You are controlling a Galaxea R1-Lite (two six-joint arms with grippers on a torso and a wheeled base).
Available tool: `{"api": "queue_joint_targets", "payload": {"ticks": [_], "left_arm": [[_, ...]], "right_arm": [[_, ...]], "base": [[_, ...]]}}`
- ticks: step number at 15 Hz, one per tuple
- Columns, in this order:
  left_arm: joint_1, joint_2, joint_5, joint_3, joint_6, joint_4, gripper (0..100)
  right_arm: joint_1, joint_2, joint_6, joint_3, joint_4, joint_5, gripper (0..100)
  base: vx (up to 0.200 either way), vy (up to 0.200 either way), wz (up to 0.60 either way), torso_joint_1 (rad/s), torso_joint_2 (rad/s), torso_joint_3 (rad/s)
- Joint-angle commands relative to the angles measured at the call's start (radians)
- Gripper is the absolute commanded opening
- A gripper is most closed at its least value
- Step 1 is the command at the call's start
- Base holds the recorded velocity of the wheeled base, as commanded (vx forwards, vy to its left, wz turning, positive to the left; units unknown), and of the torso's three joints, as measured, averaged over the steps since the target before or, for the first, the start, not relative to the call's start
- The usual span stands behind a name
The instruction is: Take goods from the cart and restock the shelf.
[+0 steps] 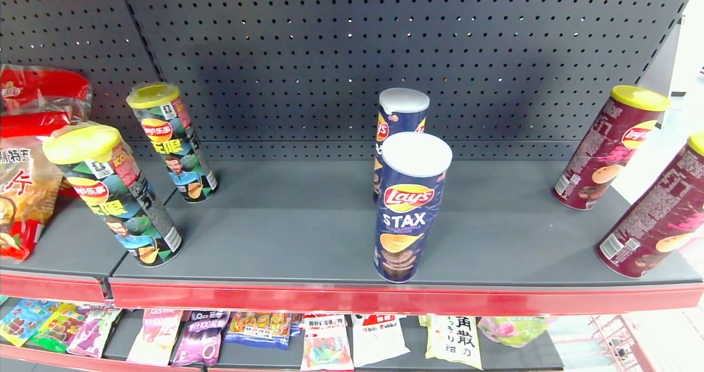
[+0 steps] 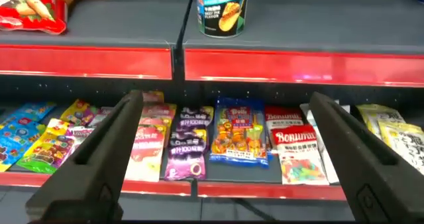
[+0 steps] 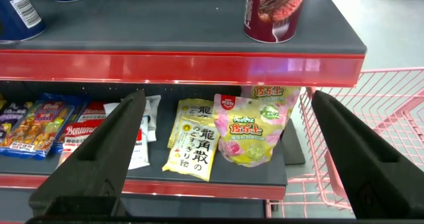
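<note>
The left gripper [image 2: 226,101] and right gripper [image 3: 230,98], fingers wide and empty, face a shelf [image 1: 286,234] of tall chip cans [image 1: 410,207], likely light, stiff and slick, best gripped around the middle

The shelf deck [image 1: 308,223] is showing smooth, matt grey metal, its perforated back panel [image 1: 330,42] likewise. The red front strip [image 1: 385,297] is gleaming like glossy plastic. The blue chip can [image 1: 410,218] is wearing a glossy printed wrap under a matt white plastic lid [image 1: 416,153]. The candy bags [image 1: 324,342] below are shining as glossy film; the pink cart [image 3: 305,177] is showing coated wire
</note>
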Motion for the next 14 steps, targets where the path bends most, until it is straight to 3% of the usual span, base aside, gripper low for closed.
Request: {"api": "queue_joint_targets", "payload": {"ticks": [1, 14], "left_arm": [[0.0, -0.018, 0.002, 0.0, 0.003, 0.0, 100], [0.0, -0.018, 0.001, 0.0, 0.004, 0.0, 100]], "right_arm": [[0.0, 0.0, 0.001, 0.0, 0.0, 0.0, 100], [0.0, 0.0, -0.001, 0.0, 0.0, -0.003, 100]], "base": [[0.0, 0.0, 0.0, 0.0, 0.0, 0.0], [0.0, 0.0, 0.0, 0.0, 0.0, 0.0]]}}
